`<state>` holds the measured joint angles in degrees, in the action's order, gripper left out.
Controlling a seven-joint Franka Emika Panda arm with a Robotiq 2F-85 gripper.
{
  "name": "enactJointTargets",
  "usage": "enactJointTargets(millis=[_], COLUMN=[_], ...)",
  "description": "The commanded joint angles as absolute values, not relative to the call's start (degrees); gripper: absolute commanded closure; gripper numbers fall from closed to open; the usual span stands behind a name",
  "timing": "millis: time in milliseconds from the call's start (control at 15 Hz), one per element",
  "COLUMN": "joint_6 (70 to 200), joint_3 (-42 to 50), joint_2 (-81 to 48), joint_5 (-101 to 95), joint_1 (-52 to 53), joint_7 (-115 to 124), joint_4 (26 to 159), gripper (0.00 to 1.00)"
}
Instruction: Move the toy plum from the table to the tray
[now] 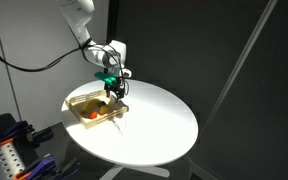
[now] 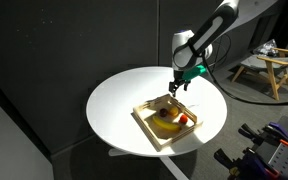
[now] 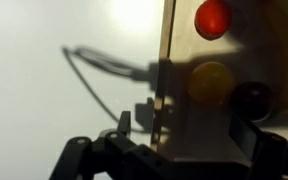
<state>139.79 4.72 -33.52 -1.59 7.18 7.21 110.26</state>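
Inside the shallow light-wood tray (image 3: 180,45), the dark red-purple toy plum (image 3: 252,100) sits (beside a yellow toy (image 3: 211,82)); your fingers (image 3: 256,150) hang spread, empty.

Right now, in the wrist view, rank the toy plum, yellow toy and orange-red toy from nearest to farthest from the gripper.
1. The toy plum, low right in the tray, and the yellow toy, just left of it: too close to call.
2. The orange-red toy, top of frame, farthest from the gripper.
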Motion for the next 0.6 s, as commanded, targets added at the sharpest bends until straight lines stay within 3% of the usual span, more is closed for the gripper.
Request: enactJointTargets(millis=[0, 533], joint_6=[136.2, 128.5], joint_3=[5.2, 5.8], joint_2=[-27.5, -19.4], joint_5=[-2.7, -2.8], joint_1=[6.5, 3.9], joint_7=[10.5, 11.2], joint_4=[114.7, 118.7], gripper=[0.00, 0.00])
